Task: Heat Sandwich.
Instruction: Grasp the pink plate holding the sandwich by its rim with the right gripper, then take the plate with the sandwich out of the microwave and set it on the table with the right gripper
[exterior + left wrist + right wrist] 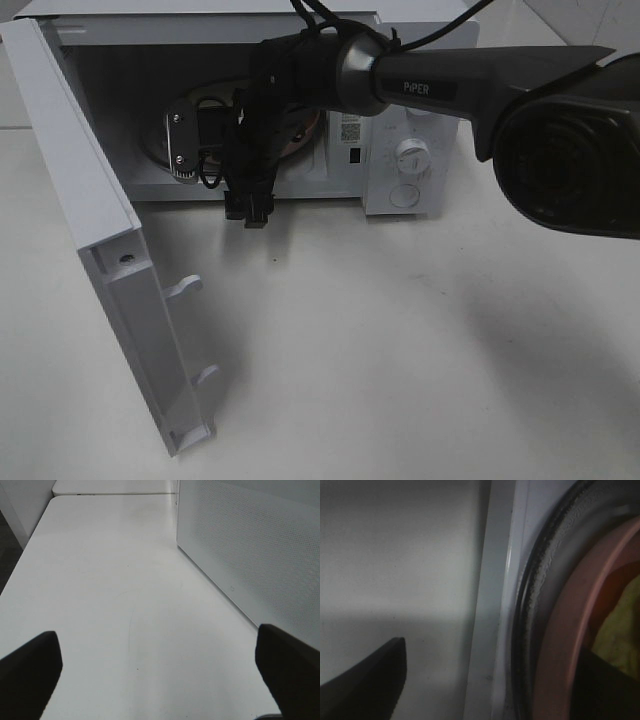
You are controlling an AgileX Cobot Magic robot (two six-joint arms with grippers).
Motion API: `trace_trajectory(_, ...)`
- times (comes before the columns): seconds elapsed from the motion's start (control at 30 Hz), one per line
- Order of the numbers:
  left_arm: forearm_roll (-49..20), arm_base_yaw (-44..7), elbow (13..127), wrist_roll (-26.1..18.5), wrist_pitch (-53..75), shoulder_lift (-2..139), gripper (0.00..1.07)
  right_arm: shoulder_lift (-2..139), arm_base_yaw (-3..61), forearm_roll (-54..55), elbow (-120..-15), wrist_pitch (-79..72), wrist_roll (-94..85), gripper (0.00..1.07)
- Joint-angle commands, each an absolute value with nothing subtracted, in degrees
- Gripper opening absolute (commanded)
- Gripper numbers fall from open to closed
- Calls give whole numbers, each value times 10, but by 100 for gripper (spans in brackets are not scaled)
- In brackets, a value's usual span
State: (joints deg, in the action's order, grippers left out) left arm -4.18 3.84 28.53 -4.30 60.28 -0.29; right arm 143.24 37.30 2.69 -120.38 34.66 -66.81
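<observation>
One microwave [430,120], one pink plate [560,630], one sandwich [620,625] — two knobs [412,155] [404,195], two door hooks [185,285] [205,375], two pincers [160,670] [250,212]

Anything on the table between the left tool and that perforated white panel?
No. The left wrist view shows only bare white table between the left tool, fingers wide apart, and the perforated white panel.

My left jaws stand wide apart over the white desk [110,580], a perforated white panel [250,555] just to one side.
</observation>
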Motion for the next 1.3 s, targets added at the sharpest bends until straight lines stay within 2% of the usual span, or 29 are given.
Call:
trace_trajectory(0.03,-46,38,283,-41,595,-17,101,1434,367,42,-1206,355,-673,76)
trace_trajectory(0.23,-46,38,283,-41,595,-17,101,1434,366,50,-1206,375,-672,76)
trace_trajectory(0.3,-46,38,283,-41,595,-17,101,1434,366,50,-1206,378,-672,72)
trace_trajectory(0.33,-46,38,283,-41,595,-17,101,1434,366,50,-1206,379,-669,64)
trace_trajectory(0.37,-46,38,283,-41,595,-17,101,1434,366,50,-1206,379,-669,64)
trace_trajectory(0.43,-46,38,283,-41,595,-17,101,1434,366,50,-1206,380,-662,51)
trace_trajectory(0.47,-46,38,283,-41,595,-17,101,1434,366,48,-1206,383,-653,35)
trace_trajectory(0.5,-46,38,283,-41,595,-17,101,1434,366,48,-1206,383,-652,25)
trace_trajectory(0.53,-46,38,283,-41,595,-17,101,1434,366,48,-1206,383,-652,25)
trace_trajectory(0.6,-46,38,283,-41,595,-17,101,1434,366,44,-1206,386,-649,6)
trace_trajectory(0.63,-46,38,283,-41,595,-17,101,1434,366,36,-1206,387,-648,0)
trace_trajectory(1.3,-46,38,283,-41,595,-17,101,1413,366,33,-1197,414,-708,0)
